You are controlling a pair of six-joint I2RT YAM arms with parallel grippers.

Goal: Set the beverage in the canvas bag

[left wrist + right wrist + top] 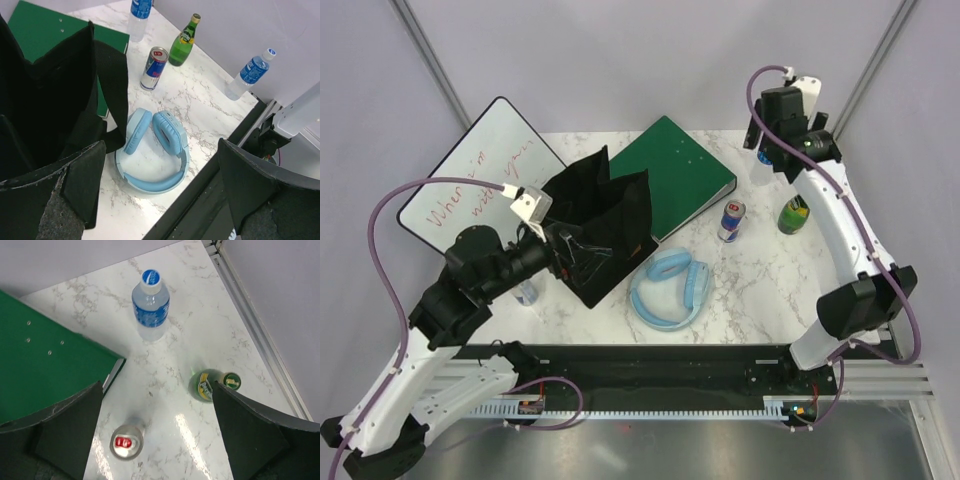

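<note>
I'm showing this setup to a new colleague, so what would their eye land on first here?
First the floppy black canvas bag gaping open left of centre, the left tool open beside it. Then the light blue over-ear headphones lying in front of the flat green binder. At the far right, the right tool hangs open over a clear plastic water bottle with a blue label.

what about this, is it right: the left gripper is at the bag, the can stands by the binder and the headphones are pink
No. The headphones are light blue, not pink; the left wrist view shows it. The left gripper is at the bag and the can stands by the binder.
</note>
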